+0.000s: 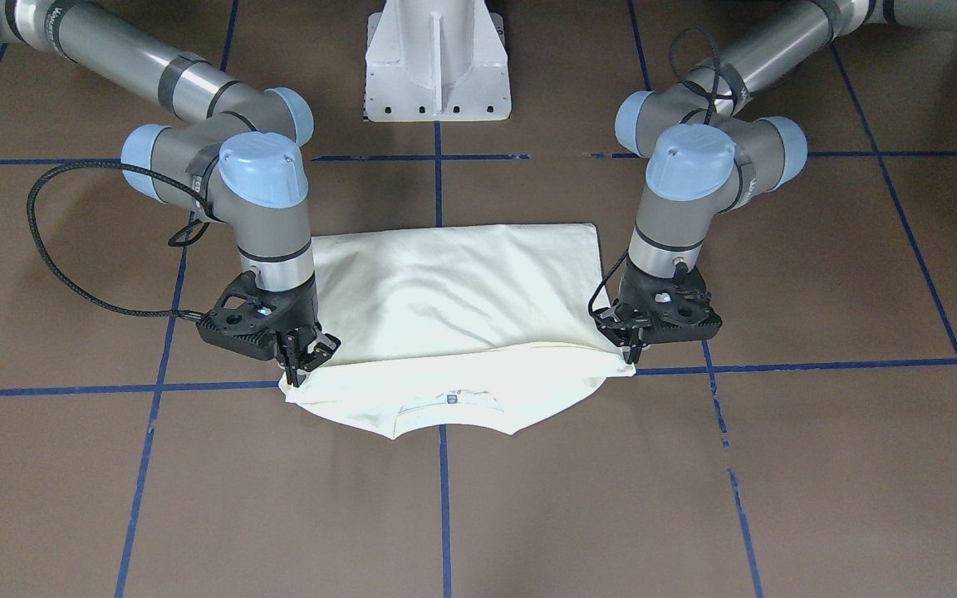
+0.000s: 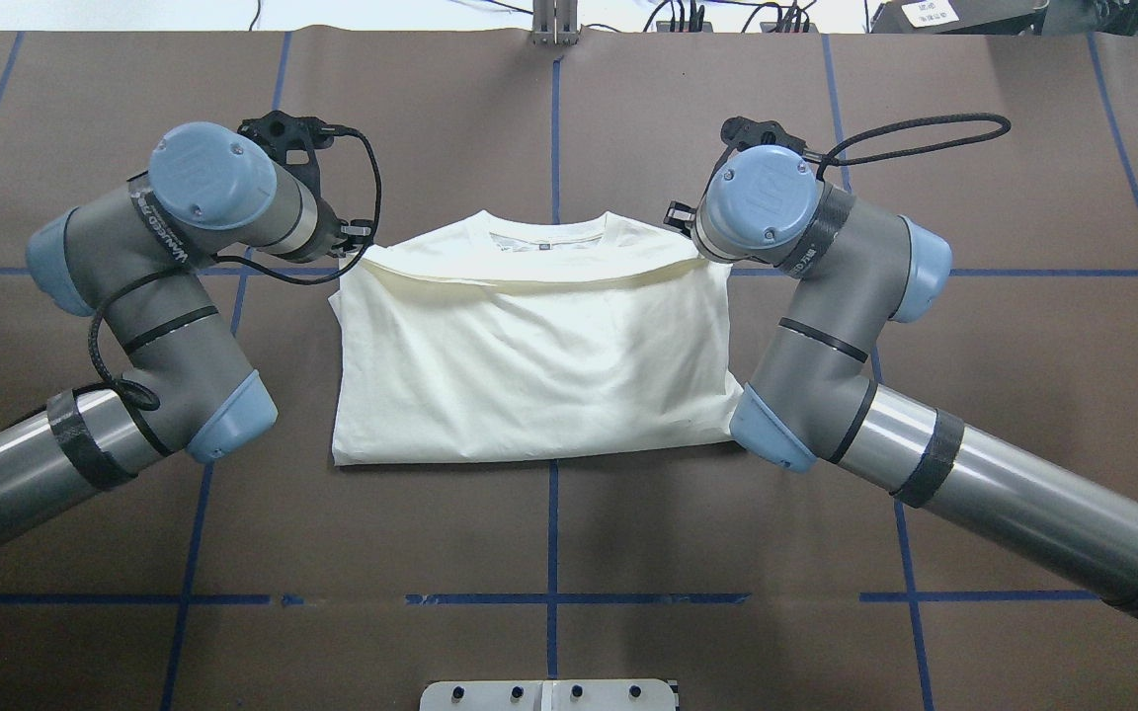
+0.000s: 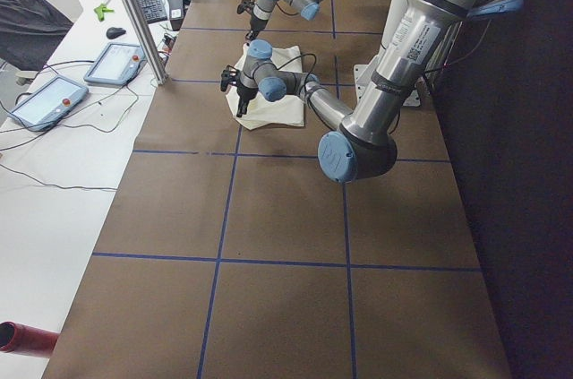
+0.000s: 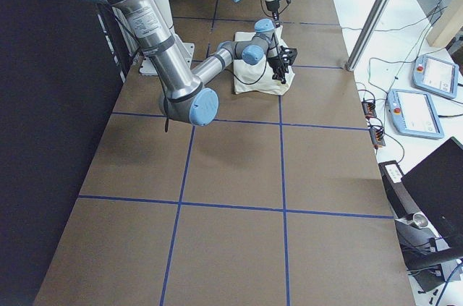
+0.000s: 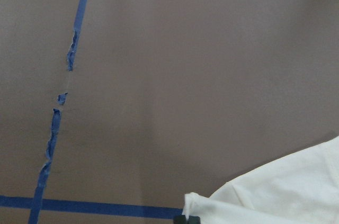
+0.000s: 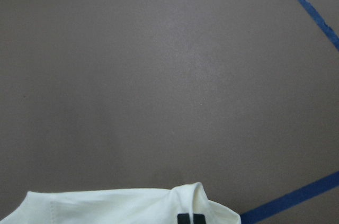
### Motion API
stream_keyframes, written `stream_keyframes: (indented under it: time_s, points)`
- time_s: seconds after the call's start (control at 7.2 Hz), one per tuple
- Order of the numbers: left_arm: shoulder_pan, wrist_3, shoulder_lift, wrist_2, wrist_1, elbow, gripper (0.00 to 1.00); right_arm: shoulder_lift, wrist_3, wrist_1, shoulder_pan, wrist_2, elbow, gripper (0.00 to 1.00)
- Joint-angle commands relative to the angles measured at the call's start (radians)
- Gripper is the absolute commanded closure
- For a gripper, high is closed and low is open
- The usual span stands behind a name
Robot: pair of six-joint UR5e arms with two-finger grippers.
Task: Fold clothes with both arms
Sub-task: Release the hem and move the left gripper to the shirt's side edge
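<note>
The cream-white shirt (image 1: 453, 291) lies folded in half on the brown table, plain side up, its upper layer's edge just short of the collar (image 1: 453, 400). It also shows in the overhead view (image 2: 529, 365). My left gripper (image 1: 630, 349) points down at one corner of the folded edge and is shut on the fabric. My right gripper (image 1: 300, 365) is shut on the other corner. In the overhead view both grippers show beside their wrists. Each wrist view shows a shirt corner (image 5: 286, 192) (image 6: 106, 208) at its bottom edge. The cat print is hidden.
The white pedestal base (image 1: 437, 62) stands behind the shirt on the robot's side. Blue tape lines (image 1: 445, 498) cross the brown table. Beyond the table's far edge, teach pendants (image 3: 116, 61) and cables lie on a white desk, beside a metal post (image 3: 134, 12).
</note>
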Motion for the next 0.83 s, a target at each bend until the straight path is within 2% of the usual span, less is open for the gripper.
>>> stream_keyframes:
  time_s: [0.0,0.14,0.28,0.56,0.69]
  points:
    - [0.030,-0.001,0.001,0.008,-0.015,0.011,0.76,-0.005,-0.002,0.010,-0.010,-0.001,-0.012,1.00]
    - [0.030,0.009,0.015,0.009,-0.041,0.002,0.01,-0.004,-0.031,0.012,-0.013,-0.003,-0.009,0.01]
    - [0.030,0.034,0.018,0.006,-0.043,-0.048,0.00,-0.007,-0.102,0.012,-0.004,0.008,0.035,0.00]
    - [0.033,0.126,0.155,-0.032,-0.053,-0.233,0.00,-0.043,-0.253,0.012,0.054,0.099,0.120,0.00]
    - [0.051,0.114,0.203,-0.030,-0.055,-0.301,0.00,-0.063,-0.267,0.015,0.071,0.145,0.166,0.00]
